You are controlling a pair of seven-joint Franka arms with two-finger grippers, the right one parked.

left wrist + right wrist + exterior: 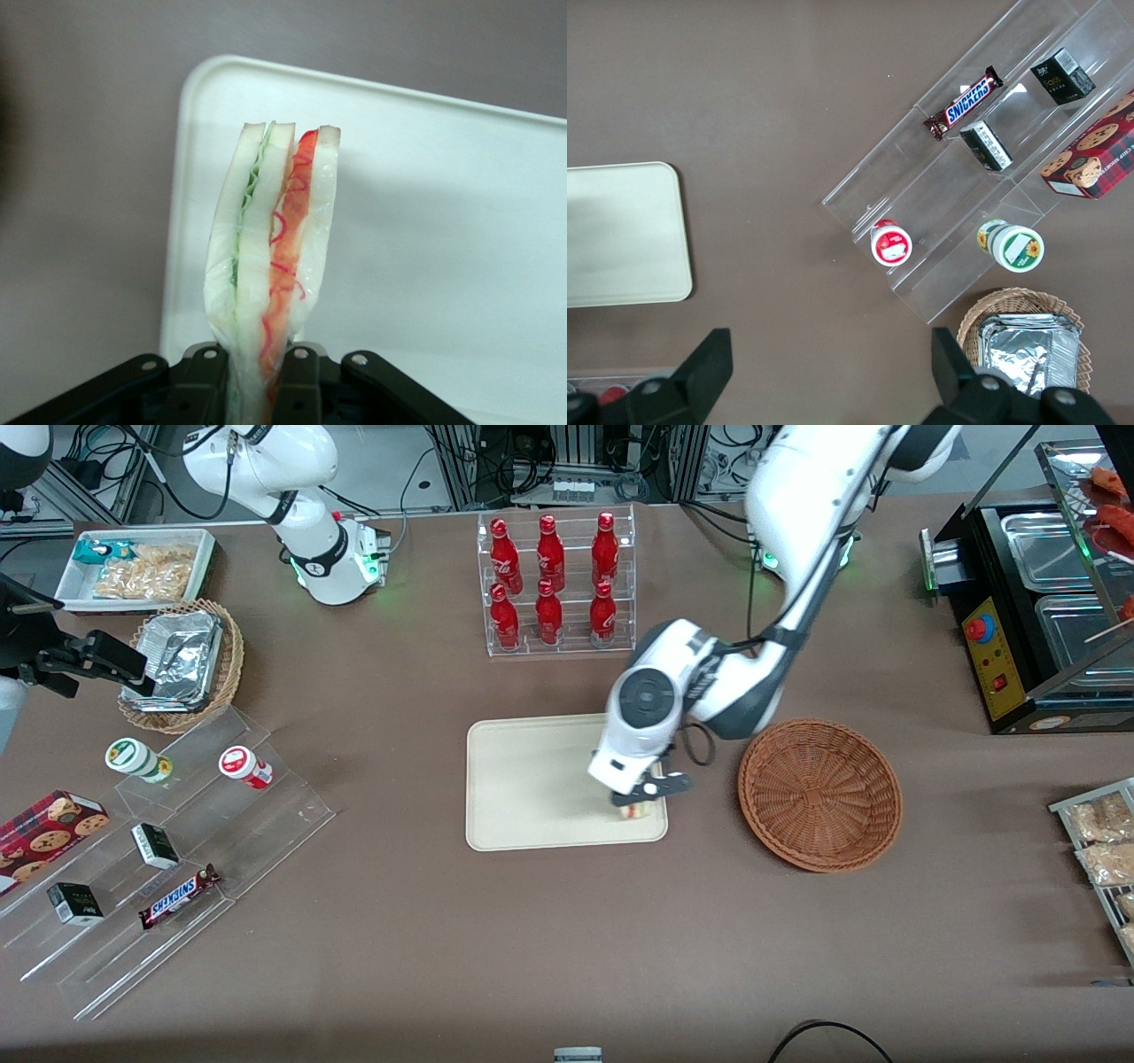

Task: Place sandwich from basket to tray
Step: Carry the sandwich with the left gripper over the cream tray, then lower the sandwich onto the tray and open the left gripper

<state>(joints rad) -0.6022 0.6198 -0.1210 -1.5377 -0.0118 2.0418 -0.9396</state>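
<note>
One sandwich [270, 266] matters here, and it is pinched upright between the fingers of the left arm's gripper [640, 797], which hangs low over the cream tray [532, 779], at the tray's corner nearest the front camera and closest to the round reddish-brown basket [819, 793]. The basket stands just beside the tray, toward the working arm's end of the worktop, and nothing shows inside it.

Judging by the wrist view, the sandwich is light and soft: three pale bread slices with green filling in one gap and red and orange filling in the other, all under a clear glossy film that looks slippery. The layers splay apart at the free end, so the squeeze at the held end is already deforming it. A hold across the flat bread faces, as now, seems right; a harder pinch would likely crush the bread or push filling out. Whether its lower edge touches the tray I cannot tell.

Readable writing is scarce. A chocolate bar [179, 897] on the clear stepped stand, near the front edge at the parked arm's end, reads SNICKERS. The six red bottles [552, 580] in the clear rack near the back edge carry white script too small to read. The red cookie box [46, 829] shows chocolate-chip cookies, its lettering illegible.
</note>
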